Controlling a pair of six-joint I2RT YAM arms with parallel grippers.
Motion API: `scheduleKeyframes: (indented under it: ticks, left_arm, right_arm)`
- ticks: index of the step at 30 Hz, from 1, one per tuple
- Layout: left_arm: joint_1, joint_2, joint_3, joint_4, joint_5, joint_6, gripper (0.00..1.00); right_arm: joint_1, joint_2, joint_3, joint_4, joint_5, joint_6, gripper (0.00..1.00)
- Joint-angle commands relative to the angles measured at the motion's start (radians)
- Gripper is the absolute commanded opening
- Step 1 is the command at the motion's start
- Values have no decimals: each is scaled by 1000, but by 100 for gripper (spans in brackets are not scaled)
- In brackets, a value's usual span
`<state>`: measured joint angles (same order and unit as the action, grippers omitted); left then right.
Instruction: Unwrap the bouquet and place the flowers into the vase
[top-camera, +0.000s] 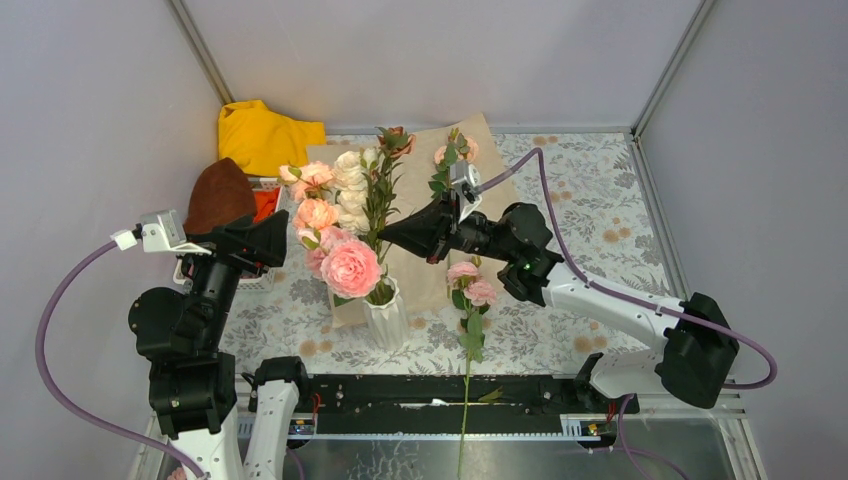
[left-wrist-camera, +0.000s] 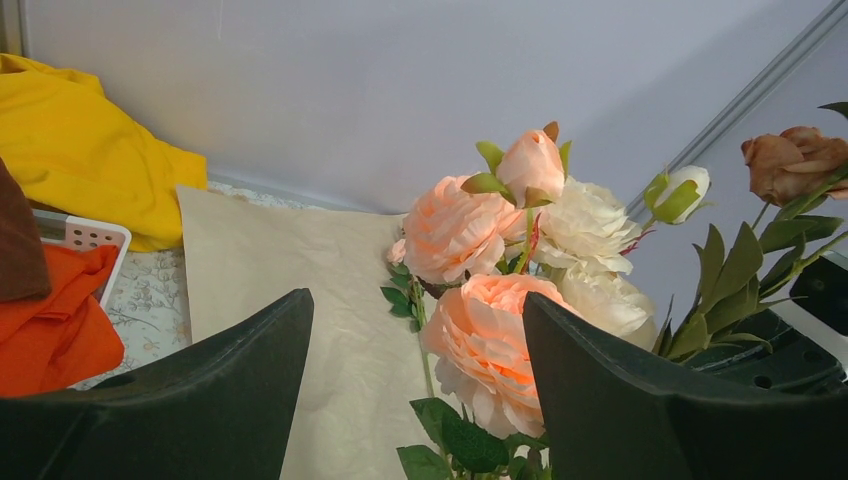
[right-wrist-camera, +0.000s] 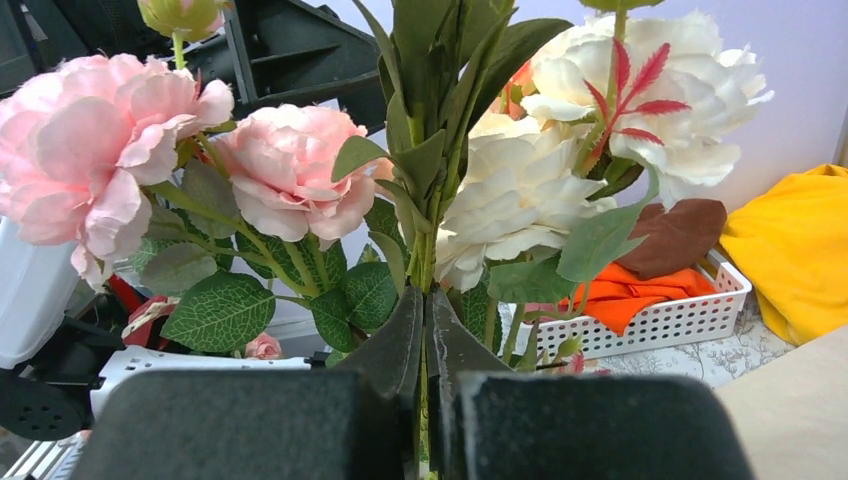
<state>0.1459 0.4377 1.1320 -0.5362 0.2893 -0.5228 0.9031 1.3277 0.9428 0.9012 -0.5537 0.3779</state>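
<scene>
The white ribbed vase (top-camera: 386, 320) stands near the table's front and holds pink, peach and cream flowers (top-camera: 350, 268). My right gripper (top-camera: 388, 236) is shut on the green stem (right-wrist-camera: 424, 250) of a tall leafy flower whose lower end runs down to the vase mouth. In the right wrist view the closed fingertips (right-wrist-camera: 428, 300) pinch that stem among pink (right-wrist-camera: 290, 175) and cream blooms (right-wrist-camera: 520, 190). My left gripper (top-camera: 286, 240) is open just left of the blooms. A peach rose (left-wrist-camera: 485, 340) sits beyond its fingertips. The bouquet's kraft paper (top-camera: 500, 170) lies flat, unwrapped.
One pink flower (top-camera: 470, 290) lies on the table right of the vase, its stem crossing the front rail. A small sprig (top-camera: 455, 152) rests on the paper. At the back left are a yellow cloth (top-camera: 262, 135), a brown cloth (top-camera: 218, 195) and a white basket (left-wrist-camera: 85, 232) with orange cloth.
</scene>
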Motion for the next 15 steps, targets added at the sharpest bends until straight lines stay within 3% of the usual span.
scheduleKeyframes:
  ticks: [1,15]
  left_arm:
    - [6,-10,2,38,17,-15,84]
    - [6,-16,7,38,21,-27,84]
  right_arm:
    - [10,-9,-26,-72,27,-26,0]
    - [11,-40,-117,-134,69,-32,0]
